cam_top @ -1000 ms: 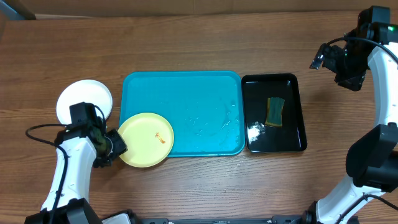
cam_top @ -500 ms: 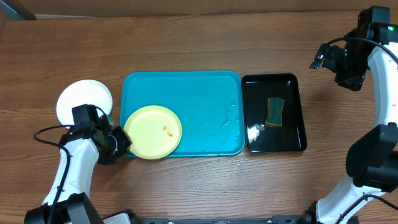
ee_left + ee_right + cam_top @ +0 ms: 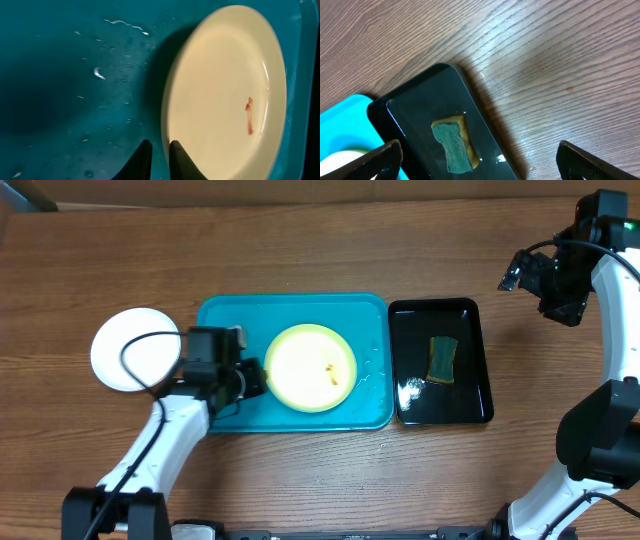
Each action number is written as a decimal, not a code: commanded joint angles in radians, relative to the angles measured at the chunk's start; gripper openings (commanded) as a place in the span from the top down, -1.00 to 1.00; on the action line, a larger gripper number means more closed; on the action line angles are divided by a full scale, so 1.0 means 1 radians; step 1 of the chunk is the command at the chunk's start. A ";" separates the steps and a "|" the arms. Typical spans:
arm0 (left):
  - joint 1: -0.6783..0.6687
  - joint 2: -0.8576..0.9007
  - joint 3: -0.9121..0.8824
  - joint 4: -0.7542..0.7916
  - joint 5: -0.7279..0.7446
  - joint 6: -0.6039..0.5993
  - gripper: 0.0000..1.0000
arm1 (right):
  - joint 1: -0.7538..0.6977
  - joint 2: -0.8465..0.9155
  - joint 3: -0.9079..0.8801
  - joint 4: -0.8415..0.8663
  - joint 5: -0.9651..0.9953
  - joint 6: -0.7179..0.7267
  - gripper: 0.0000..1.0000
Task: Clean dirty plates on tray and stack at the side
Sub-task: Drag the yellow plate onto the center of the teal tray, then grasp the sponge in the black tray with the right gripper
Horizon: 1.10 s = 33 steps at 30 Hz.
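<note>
The pale yellow plate is held tilted just above the turquoise tray, towards its right half. The left gripper is at the plate's left edge. In the left wrist view its fingers stand close together with the rim between them, so I take it they are pinching the plate.

An orange-brown smear shows on the plate's face, so to my eye this one is not cleaned yet. The tray around it is wet with droplets.

Off to the left, clear of the tray, a white plate rests on the desk. I cannot tell whether it is one plate or two stacked, nor whether it is clean.

The sponge lies in the black tray, just right of the turquoise one. The right gripper hangs well apart from it near the desk's far right corner, its fingers spread wide and holding nothing.

I judge the job partly done. What is left for the yellow plate is the fetching of the sponge, the wiping, and the stacking at the side.
</note>
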 commanded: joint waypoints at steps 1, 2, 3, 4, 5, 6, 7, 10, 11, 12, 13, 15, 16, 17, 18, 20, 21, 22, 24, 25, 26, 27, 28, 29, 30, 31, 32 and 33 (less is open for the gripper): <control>-0.061 0.037 0.003 0.035 -0.072 -0.066 0.59 | -0.005 -0.009 0.006 0.003 0.000 0.004 -1.00; -0.072 0.045 0.006 0.045 -0.076 -0.065 0.52 | -0.005 -0.009 0.006 0.003 0.000 0.004 -1.00; -0.078 0.053 0.014 0.044 -0.092 -0.065 0.49 | -0.005 -0.009 0.006 0.003 0.000 0.004 -1.00; -0.082 0.060 0.031 0.029 -0.111 -0.064 0.43 | -0.005 -0.009 0.006 0.003 0.000 0.004 -1.00; -0.082 0.068 0.055 0.005 -0.135 -0.064 0.36 | -0.005 -0.009 0.006 0.003 0.000 0.004 -1.00; -0.081 0.074 0.087 -0.024 -0.148 -0.063 0.28 | -0.005 -0.009 0.006 0.003 0.000 0.004 -1.00; -0.081 0.083 0.127 -0.053 -0.151 -0.044 0.24 | -0.005 -0.009 0.006 0.003 0.000 0.004 -1.00; -0.086 0.114 0.276 -0.193 -0.151 0.001 0.12 | -0.005 -0.009 0.006 0.003 0.000 0.004 -1.00; -0.089 0.127 0.324 -0.235 -0.151 0.013 0.08 | -0.005 -0.009 0.006 0.003 0.000 0.004 -1.00; -0.094 0.144 0.380 -0.283 -0.151 0.027 0.06 | -0.005 -0.009 0.006 0.002 0.000 0.004 -1.00; -0.101 0.165 0.435 -0.325 -0.151 0.045 0.04 | -0.005 -0.009 0.006 0.003 0.000 0.004 -1.00; -0.112 0.207 0.519 -0.397 -0.154 0.064 0.04 | -0.005 -0.009 0.006 0.003 0.000 0.004 -1.00; -0.117 0.231 0.552 -0.431 -0.153 0.064 0.03 | -0.005 -0.009 0.006 0.003 0.000 0.004 -1.00; -0.122 0.255 0.576 -0.459 -0.153 0.063 0.03 | -0.005 -0.009 0.006 0.003 0.000 0.004 -1.00; -0.128 0.278 0.586 -0.483 -0.154 0.063 0.04 | -0.005 -0.009 0.006 0.003 0.000 0.004 -1.00; -0.133 0.317 0.587 -0.518 -0.153 0.054 0.07 | -0.005 -0.009 0.006 0.003 0.000 0.004 -1.00; -0.134 0.336 0.587 -0.535 -0.152 0.054 0.10 | -0.005 -0.009 0.006 0.003 0.000 0.004 -1.00; -0.135 0.357 0.587 -0.554 -0.151 0.054 0.10 | -0.005 -0.009 0.006 0.002 0.000 0.004 -1.00; -0.135 0.398 0.587 -0.597 -0.150 0.055 0.12 | -0.005 -0.009 0.006 0.003 0.000 0.004 -1.00; -0.135 0.417 0.587 -0.618 -0.150 0.055 0.12 | -0.005 -0.009 0.006 0.003 0.000 0.004 -1.00; -0.135 0.435 0.587 -0.634 -0.150 0.055 0.10 | -0.005 -0.009 0.006 0.003 0.000 0.004 -1.00; -0.135 0.448 0.586 -0.642 -0.150 0.055 0.06 | -0.005 -0.009 0.006 0.003 0.000 0.004 -1.00; -0.135 0.463 0.583 -0.644 -0.151 0.057 0.03 | -0.005 -0.009 0.006 0.003 0.000 0.004 -1.00; -0.134 0.472 0.581 -0.642 -0.151 0.061 0.03 | -0.005 -0.009 0.006 0.003 0.000 0.004 -1.00; -0.135 0.484 0.580 -0.635 -0.152 0.063 0.04 | -0.005 -0.009 0.006 0.003 0.000 0.004 -1.00; -0.135 0.496 0.580 -0.625 -0.151 0.063 0.06 | -0.005 -0.009 0.006 0.003 0.000 0.004 -1.00; -0.135 0.506 0.580 -0.615 -0.151 0.063 0.08 | -0.005 -0.009 0.006 0.003 0.000 0.004 -1.00; -0.135 0.517 0.580 -0.602 -0.151 0.063 0.12 | -0.005 -0.009 0.006 0.003 0.000 0.004 -1.00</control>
